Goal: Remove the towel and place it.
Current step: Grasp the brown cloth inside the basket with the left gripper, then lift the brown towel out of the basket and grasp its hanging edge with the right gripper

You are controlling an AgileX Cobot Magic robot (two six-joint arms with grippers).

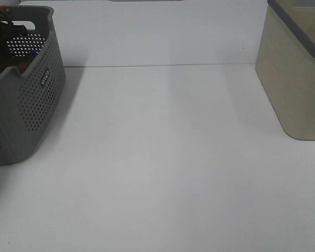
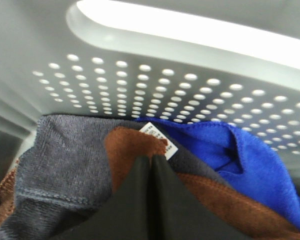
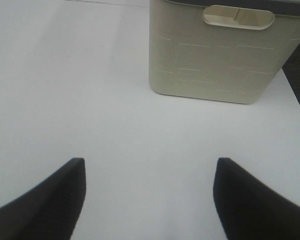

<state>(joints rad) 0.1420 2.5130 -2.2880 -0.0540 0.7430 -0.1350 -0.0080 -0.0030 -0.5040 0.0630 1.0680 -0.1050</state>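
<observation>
Pinching towel [image 2: 126,150] beside grey cloth [image 2: 55,165] and blue cloth [image 2: 250,160], left fingers [image 2: 135,205]; right fingers [image 3: 45,205] spread.

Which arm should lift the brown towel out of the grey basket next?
Left. The left gripper is shut on the dark brown plush towel inside the grey perforated plastic basket. The right gripper is open above the white table, facing the beige plastic bin.

- Exterior high: soft, even, slightly dim light; basket [image 1: 37,105] casts a diffuse shadow rightward on the bench [image 1: 163,173].
- Left wrist: handle slot [image 2: 190,25] blown out at top; left gripper [image 2: 151,165] dark and blurred.
- Right wrist: bright; right gripper [image 3: 150,170] out of focus.
</observation>
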